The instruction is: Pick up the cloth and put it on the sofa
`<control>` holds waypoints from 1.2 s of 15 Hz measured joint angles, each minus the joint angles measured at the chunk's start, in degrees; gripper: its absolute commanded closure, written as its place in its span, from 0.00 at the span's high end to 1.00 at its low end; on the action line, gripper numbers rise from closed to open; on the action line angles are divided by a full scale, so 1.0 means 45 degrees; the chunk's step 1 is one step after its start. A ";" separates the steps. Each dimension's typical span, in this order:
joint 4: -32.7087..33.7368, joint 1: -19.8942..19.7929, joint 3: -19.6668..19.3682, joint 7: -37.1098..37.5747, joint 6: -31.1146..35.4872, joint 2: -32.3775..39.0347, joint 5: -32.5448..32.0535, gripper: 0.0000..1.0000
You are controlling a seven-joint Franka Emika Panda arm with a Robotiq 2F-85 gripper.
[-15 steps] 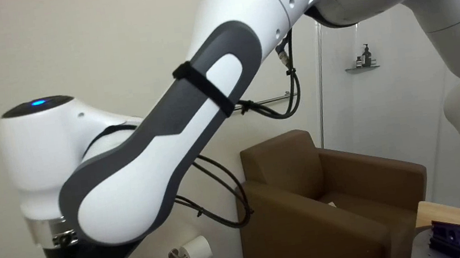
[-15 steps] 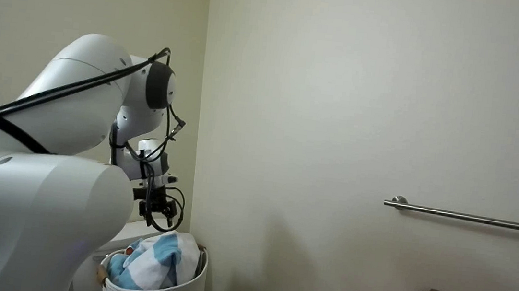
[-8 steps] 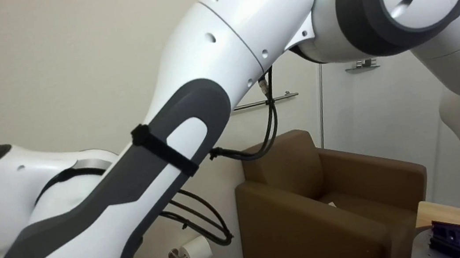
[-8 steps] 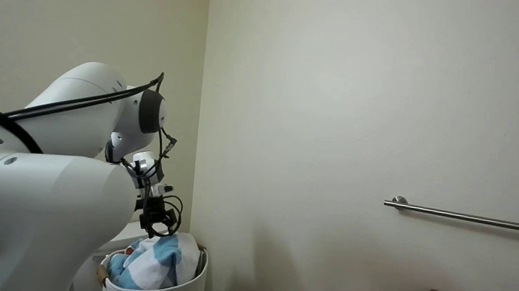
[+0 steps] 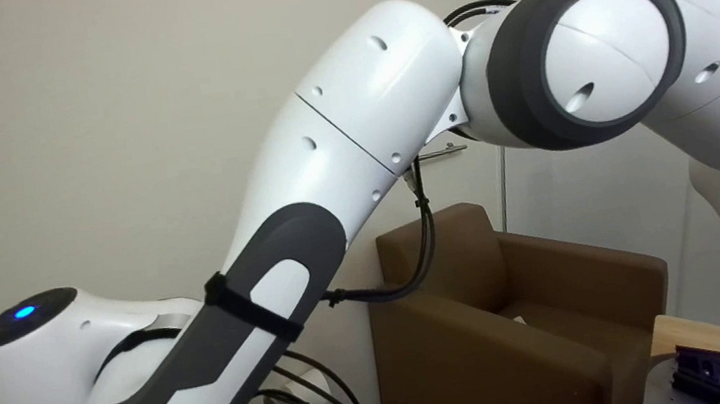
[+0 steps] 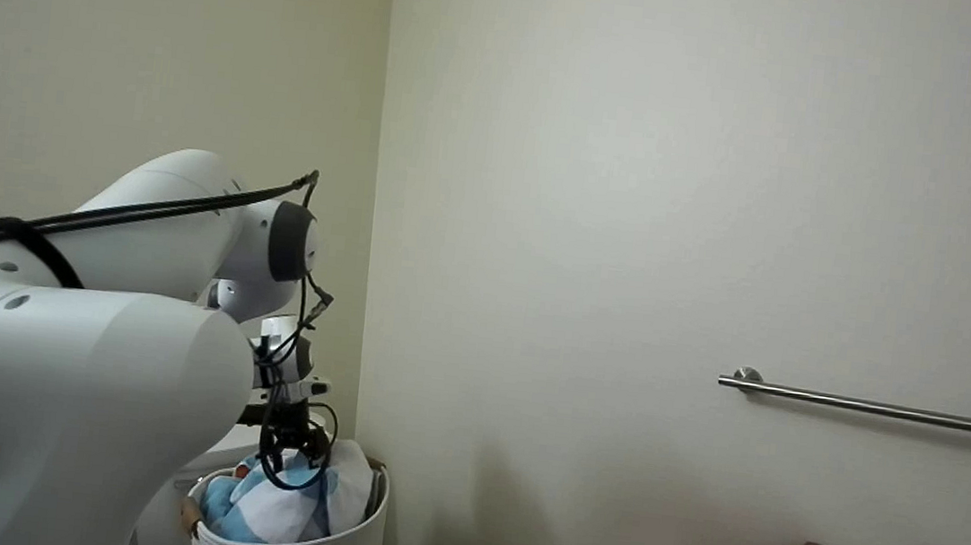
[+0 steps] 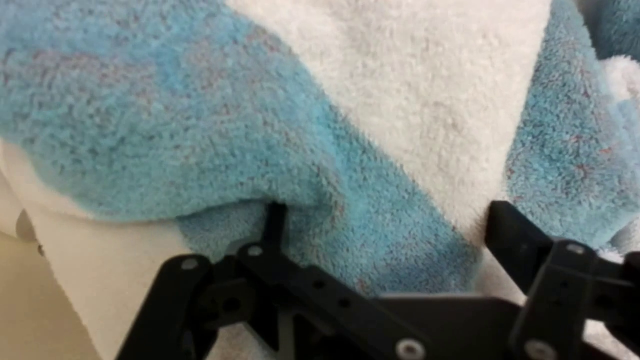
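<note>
Wrist view: the gripper (image 7: 388,207) is spread, the cloth (image 7: 425,105) framed between its jaws — these should be sunk deeper before a thick fold is pinched.

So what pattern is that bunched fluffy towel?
The towel has broad blue and white stripes, clearest in the wrist view.

The toilet-paper roll (image 5: 314,380) and metal wall rail (image 6: 882,408) suggest a bathroom.
</note>
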 measured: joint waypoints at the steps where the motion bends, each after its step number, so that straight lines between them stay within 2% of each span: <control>1: -0.0111 -0.0111 0.0002 0.0000 0.0263 0.0010 0.0097 1.00; 3: -0.0253 -0.0238 0.0005 -0.0003 0.0418 0.0010 0.0253 1.00; 4: -0.0286 -0.0234 0.0007 -0.0014 0.0408 0.0016 0.0302 0.75; 5: -0.0298 -0.0217 0.0024 -0.0034 0.0360 0.0035 0.0309 0.74; 14: -0.0299 -0.0219 0.0726 -0.1411 0.0347 0.0131 0.0561 0.16; 15: -0.0299 -0.0238 0.0769 -0.1587 0.0347 0.0130 0.0692 0.11; 18: -0.0337 -0.0433 0.0987 -0.2130 0.0340 0.0116 0.1260 0.06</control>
